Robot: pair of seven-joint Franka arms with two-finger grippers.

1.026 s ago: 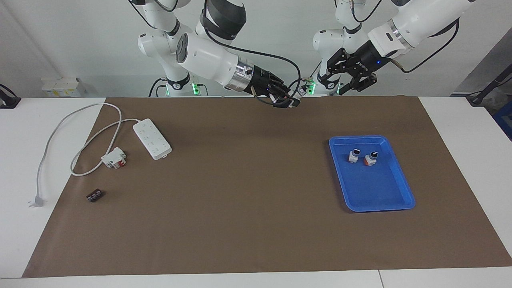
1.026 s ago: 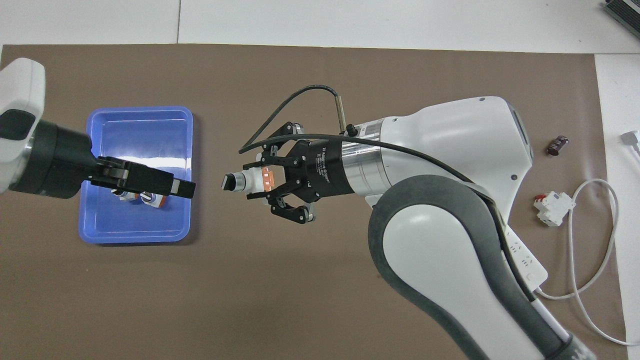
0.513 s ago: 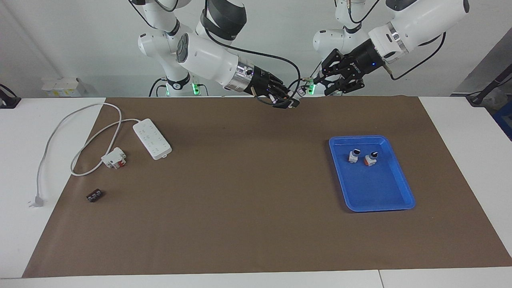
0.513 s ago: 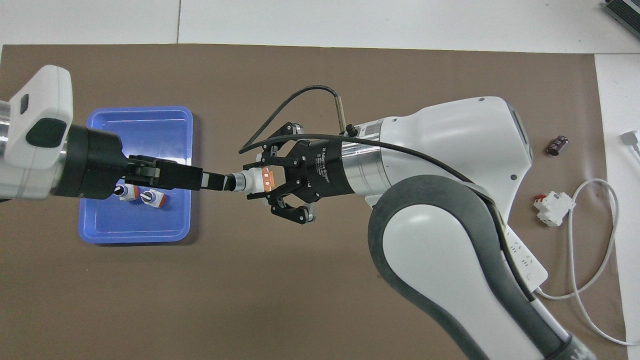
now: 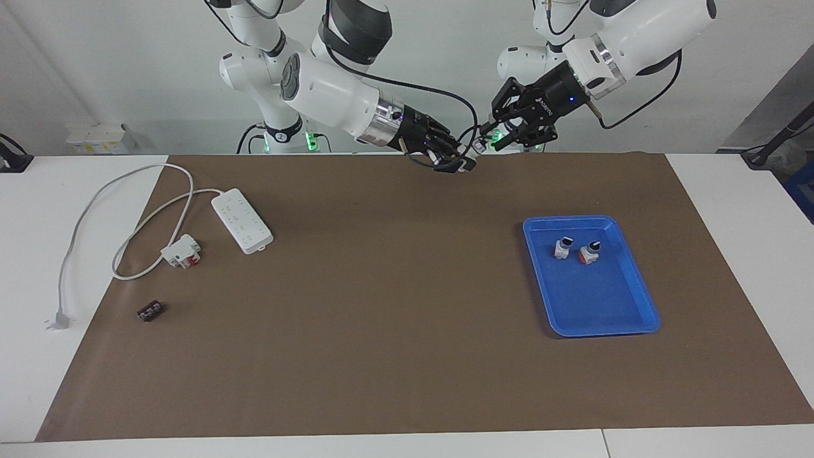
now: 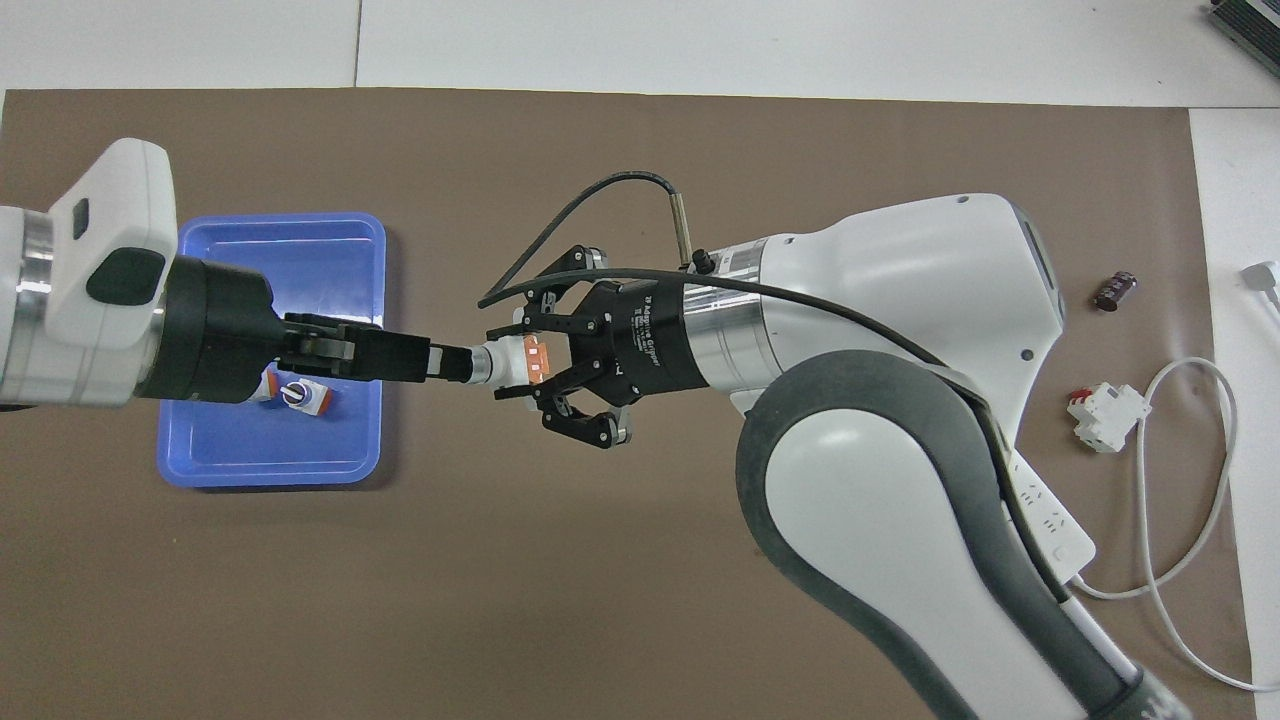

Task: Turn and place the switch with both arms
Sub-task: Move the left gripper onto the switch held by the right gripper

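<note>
The right gripper [image 6: 520,362] was up in the air over the brown mat [image 5: 394,318], between the two arms, and it pinched the switch [image 6: 508,362] by its white and orange-red body. The switch lay sideways in this grip, with its black knob pointing toward the left arm's end of the table. The left gripper [image 6: 440,362] came in from that end and met it there. Its fingers [image 6: 405,358] were pressed together on the knob end of the switch, so both grippers held the same switch at one time. In the facing view the two grippers [image 5: 474,147] touched tip to tip above the mat's edge close to the robots.

Under the left arm, a blue tray [image 5: 626,315] lay on the mat toward the left arm's end. Two more small switches stood in the part of the tray nearer to the robots: one with a white and orange-red body [image 5: 562,247] and, just beside it, another like it.

Toward the right arm's end, a white power strip [image 5: 241,220] lay on the mat with its cable [image 5: 89,210] curling off onto the white table [image 5: 25,267]. A white breaker with red levers [image 5: 181,250] lay near the strip, and a small dark part [image 5: 149,311] lay farther from the robots than the breaker.
</note>
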